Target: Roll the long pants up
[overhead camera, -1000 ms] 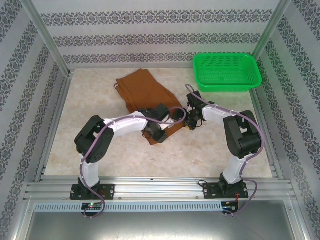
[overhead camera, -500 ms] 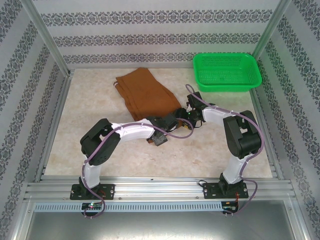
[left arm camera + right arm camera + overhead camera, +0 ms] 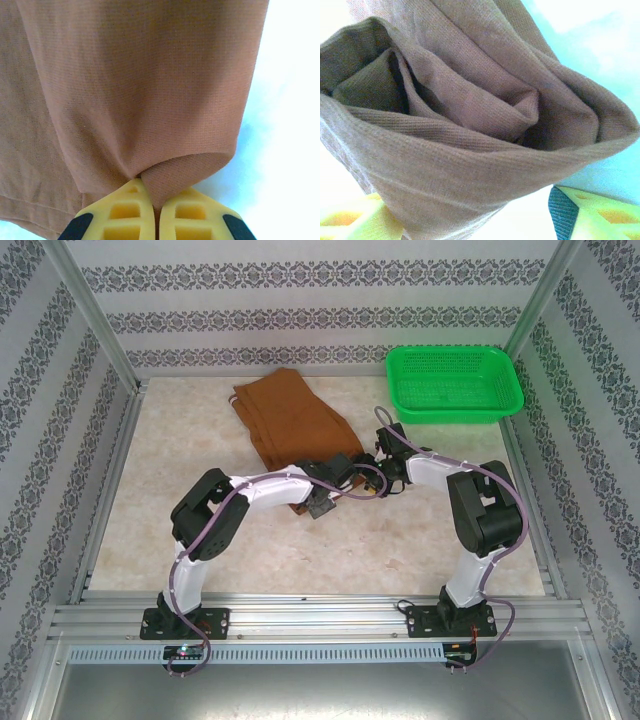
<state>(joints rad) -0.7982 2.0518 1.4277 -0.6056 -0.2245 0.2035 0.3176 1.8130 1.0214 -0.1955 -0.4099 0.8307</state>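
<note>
your left arm is bent sharply at the elbow above its base, and its forearm reaches right across the table (image 3: 150,500) to the near end of the long pants (image 3: 295,420). your right arm folds inward too, with its wrist at that same near end, so the two wrists sit just beside each other. the green basket (image 3: 455,410) stands at the far right corner. the pants lie on the table outside it, spread toward the far wall. your left gripper (image 3: 155,217) is clamped on a pinch of the rust-brown cloth, its yellow fingers (image 3: 125,215) nearly meeting (only the fabric keeps them apart). your right gripper (image 3: 475,222) stands wide, with a rolled bunch of the pants between its fingers (image 3: 605,217); one finger shows a gap from the cloth.
</note>
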